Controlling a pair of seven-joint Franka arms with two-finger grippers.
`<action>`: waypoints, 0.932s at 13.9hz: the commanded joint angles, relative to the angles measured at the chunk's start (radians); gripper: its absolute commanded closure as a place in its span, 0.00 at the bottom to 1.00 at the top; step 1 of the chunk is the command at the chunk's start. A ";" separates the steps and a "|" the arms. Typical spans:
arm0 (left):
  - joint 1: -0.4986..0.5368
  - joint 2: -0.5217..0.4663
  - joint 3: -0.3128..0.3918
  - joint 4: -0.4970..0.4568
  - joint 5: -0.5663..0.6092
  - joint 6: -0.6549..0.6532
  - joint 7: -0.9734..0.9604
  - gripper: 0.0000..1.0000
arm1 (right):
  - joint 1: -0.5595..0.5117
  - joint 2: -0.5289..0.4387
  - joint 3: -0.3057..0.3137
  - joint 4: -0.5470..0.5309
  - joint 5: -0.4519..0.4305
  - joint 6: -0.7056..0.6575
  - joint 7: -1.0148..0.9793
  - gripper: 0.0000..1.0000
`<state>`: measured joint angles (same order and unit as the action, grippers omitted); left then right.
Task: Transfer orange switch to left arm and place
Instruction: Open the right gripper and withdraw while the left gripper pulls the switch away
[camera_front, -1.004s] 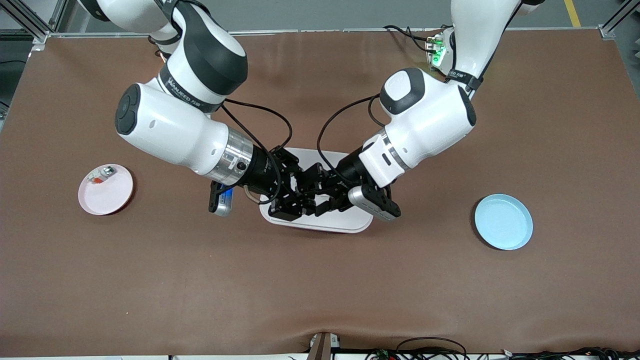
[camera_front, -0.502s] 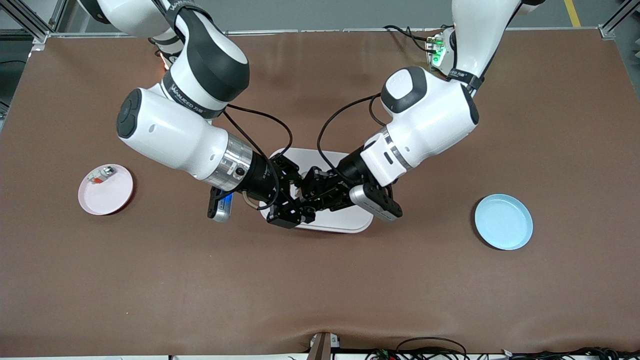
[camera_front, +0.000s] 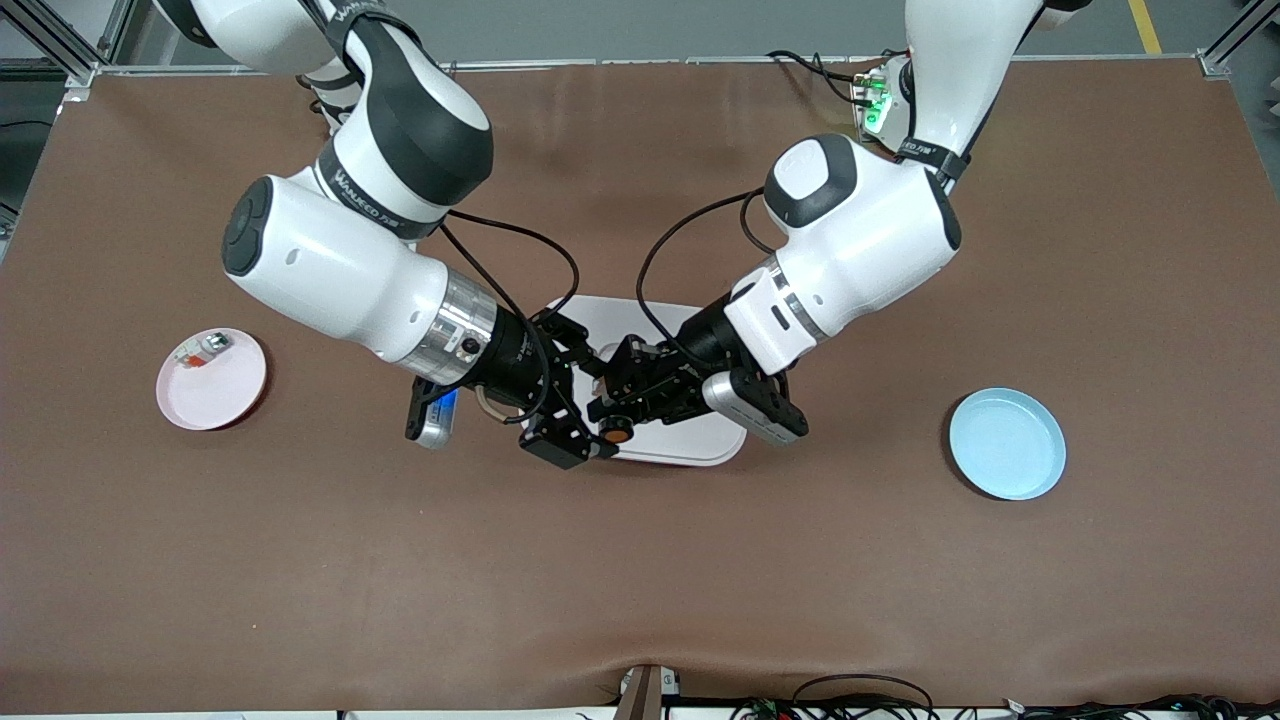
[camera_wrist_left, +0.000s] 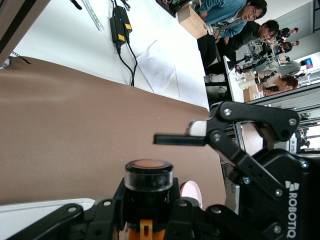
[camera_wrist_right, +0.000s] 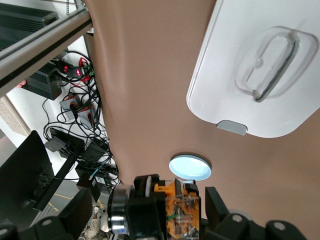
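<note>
In the front view, the left claw (camera_front: 622, 408) was over the white box (camera_front: 680, 440) and clenched on the orange switch (camera_front: 619, 433); the right claw (camera_front: 572, 400) stood released just beside it. In the left wrist view, the orange switch (camera_wrist_left: 148, 176) sat between the left claw's fingers (camera_wrist_left: 75, 220). In the right wrist view, the box (camera_wrist_right: 260, 75) lay on the worktop (camera_wrist_right: 145, 90) near a blue plate (camera_wrist_right: 190, 167).

The box (camera_front: 690, 440) is showing smooth glossy white plastic; the tabletop (camera_front: 640, 560) is looking matt, brown, cloth-like.
</note>
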<state>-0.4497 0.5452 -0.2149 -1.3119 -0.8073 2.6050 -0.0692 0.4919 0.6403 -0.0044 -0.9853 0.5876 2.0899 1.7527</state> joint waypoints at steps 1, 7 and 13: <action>0.008 -0.023 -0.001 -0.001 -0.015 0.003 0.016 1.00 | -0.010 0.015 -0.003 0.036 0.006 -0.016 -0.034 0.00; 0.077 -0.128 0.011 -0.069 0.014 -0.184 0.000 1.00 | -0.127 -0.011 -0.003 0.036 0.005 -0.256 -0.371 0.00; 0.210 -0.237 0.011 -0.079 0.288 -0.547 -0.046 1.00 | -0.259 -0.071 -0.002 0.033 -0.144 -0.574 -0.796 0.00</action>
<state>-0.2671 0.3749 -0.2038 -1.3473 -0.6080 2.1420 -0.0852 0.2596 0.5928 -0.0202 -0.9476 0.5011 1.5868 1.0605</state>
